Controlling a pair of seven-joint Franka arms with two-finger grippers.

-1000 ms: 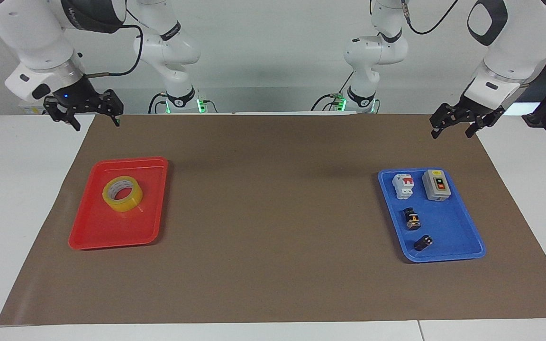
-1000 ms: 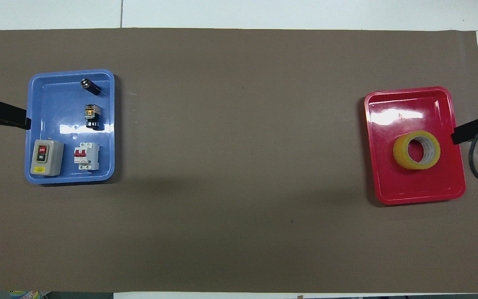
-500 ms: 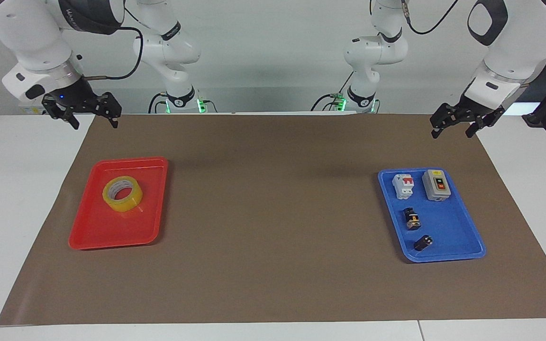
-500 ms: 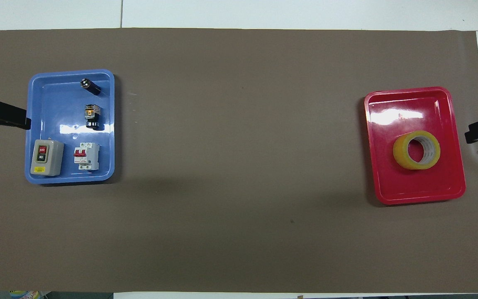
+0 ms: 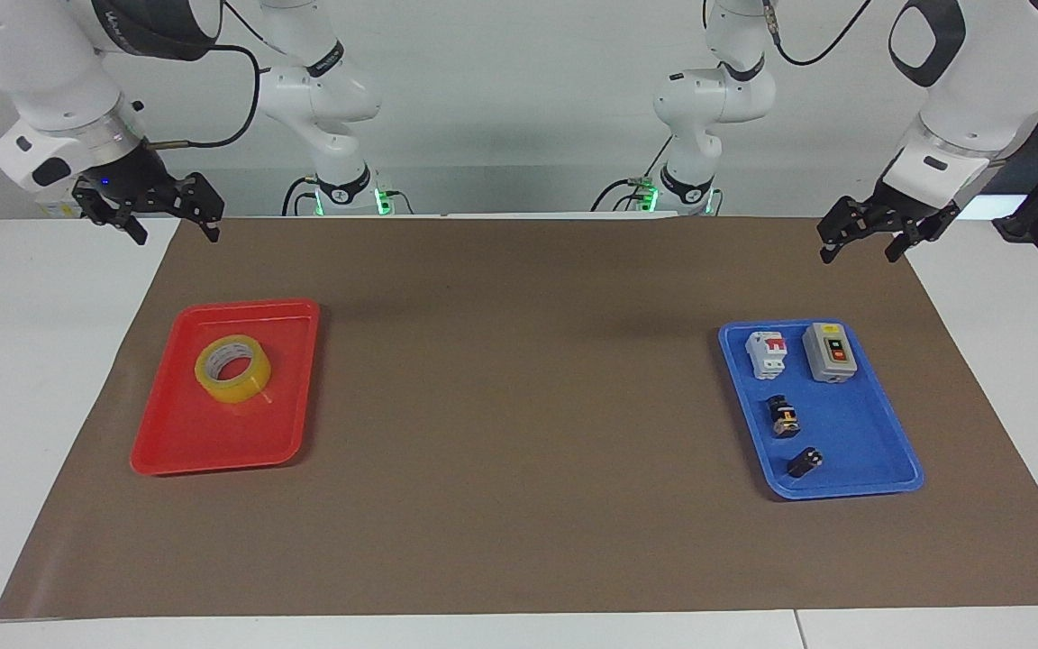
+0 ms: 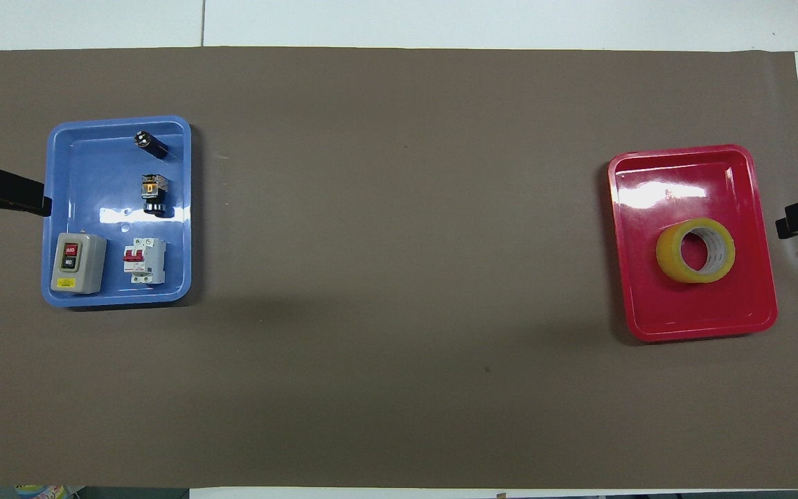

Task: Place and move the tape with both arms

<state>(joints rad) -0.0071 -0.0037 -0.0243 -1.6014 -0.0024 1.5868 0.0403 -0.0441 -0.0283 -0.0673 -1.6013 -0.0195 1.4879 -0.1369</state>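
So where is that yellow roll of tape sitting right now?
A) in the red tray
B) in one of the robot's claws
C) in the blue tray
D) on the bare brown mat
A: the tape lies flat in the red tray, and neither gripper is near it.

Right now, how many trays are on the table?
2. The red tray with the tape lies toward the right arm's end; the blue tray with electrical parts lies toward the left arm's end. None looks hidden.
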